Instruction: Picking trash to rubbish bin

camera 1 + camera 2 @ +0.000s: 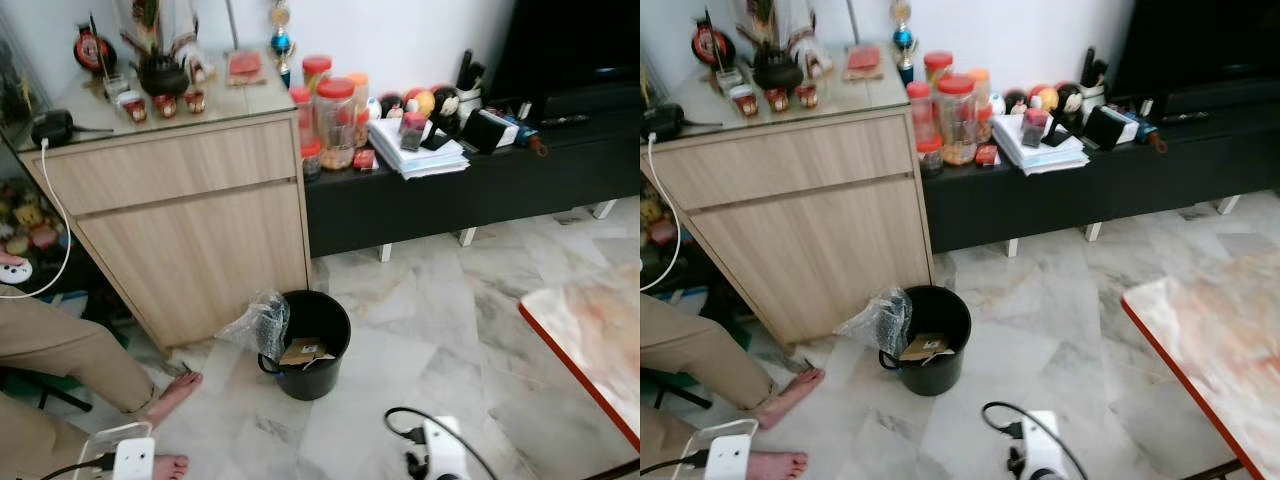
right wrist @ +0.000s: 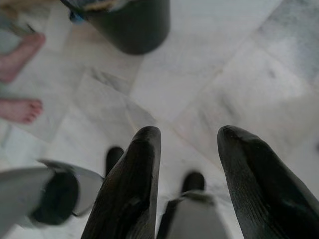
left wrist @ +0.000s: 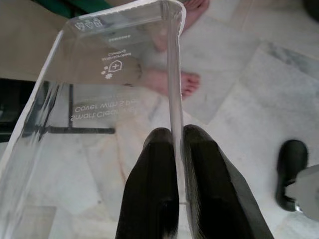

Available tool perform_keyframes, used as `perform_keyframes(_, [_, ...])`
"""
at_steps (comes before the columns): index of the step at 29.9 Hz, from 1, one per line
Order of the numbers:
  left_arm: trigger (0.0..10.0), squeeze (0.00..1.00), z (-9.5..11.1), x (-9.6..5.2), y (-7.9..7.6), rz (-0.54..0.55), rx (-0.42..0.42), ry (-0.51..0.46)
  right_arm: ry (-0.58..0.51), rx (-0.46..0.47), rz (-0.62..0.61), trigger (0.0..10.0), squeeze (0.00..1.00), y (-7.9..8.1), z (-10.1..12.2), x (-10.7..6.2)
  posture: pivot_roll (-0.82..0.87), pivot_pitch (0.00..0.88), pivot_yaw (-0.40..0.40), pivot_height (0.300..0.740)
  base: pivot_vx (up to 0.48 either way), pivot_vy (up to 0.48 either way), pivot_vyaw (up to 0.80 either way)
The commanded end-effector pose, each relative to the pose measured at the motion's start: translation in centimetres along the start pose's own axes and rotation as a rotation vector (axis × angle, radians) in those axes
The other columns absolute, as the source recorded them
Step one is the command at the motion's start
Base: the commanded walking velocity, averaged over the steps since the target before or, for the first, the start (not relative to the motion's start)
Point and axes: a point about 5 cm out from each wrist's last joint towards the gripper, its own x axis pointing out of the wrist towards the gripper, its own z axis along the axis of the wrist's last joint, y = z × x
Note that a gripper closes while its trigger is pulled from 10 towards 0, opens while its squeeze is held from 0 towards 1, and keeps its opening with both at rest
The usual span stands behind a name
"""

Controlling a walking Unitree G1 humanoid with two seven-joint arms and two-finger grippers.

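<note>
One black bin (image 1: 305,345) on marble floor (image 1: 440,300), just beside the cabinet (image 1: 190,230) corner, cardboard inside, crumpled plastic on its rim. Left claw (image 3: 177,149) pinches a clear plastic package (image 3: 99,99) edge above a person's bare feet (image 3: 172,82). Right claw (image 2: 187,149) spread, holding nothing, over open floor. Red-edged surface (image 1: 590,340) bounds the right.

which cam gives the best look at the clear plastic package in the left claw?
Left wrist view: the clear plastic package sits large in frame with its print readable, and the left claw is shut on its edge. The eye views catch just a sliver at the bottom-left corner.
</note>
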Motion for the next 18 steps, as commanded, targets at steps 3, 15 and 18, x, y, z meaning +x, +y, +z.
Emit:
perform_keyframes(3, [10.0,0.0,0.52,0.11,-0.37,-0.011,0.015,-0.01,-0.025,0.042,-0.034,10.0,0.0,-1.32,0.14,-0.17,0.04,0.06,0.069,0.74,0.379,0.0,0.0])
perform_keyframes(15, [10.0,0.0,0.59,0.12,-0.47,-0.006,0.001,-0.011,-0.035,0.024,-0.022,10.0,0.0,-1.12,0.61,-0.07,0.05,0.054,0.05,0.74,0.377,0.0,-0.24])
perform_keyframes(18, [10.0,0.0,0.31,0.05,-0.45,-0.002,-0.007,-0.002,-0.035,0.015,-0.018,10.0,0.0,-1.13,0.62,-0.07,0.05,0.05,0.051,0.74,0.379,0.0,0.0])
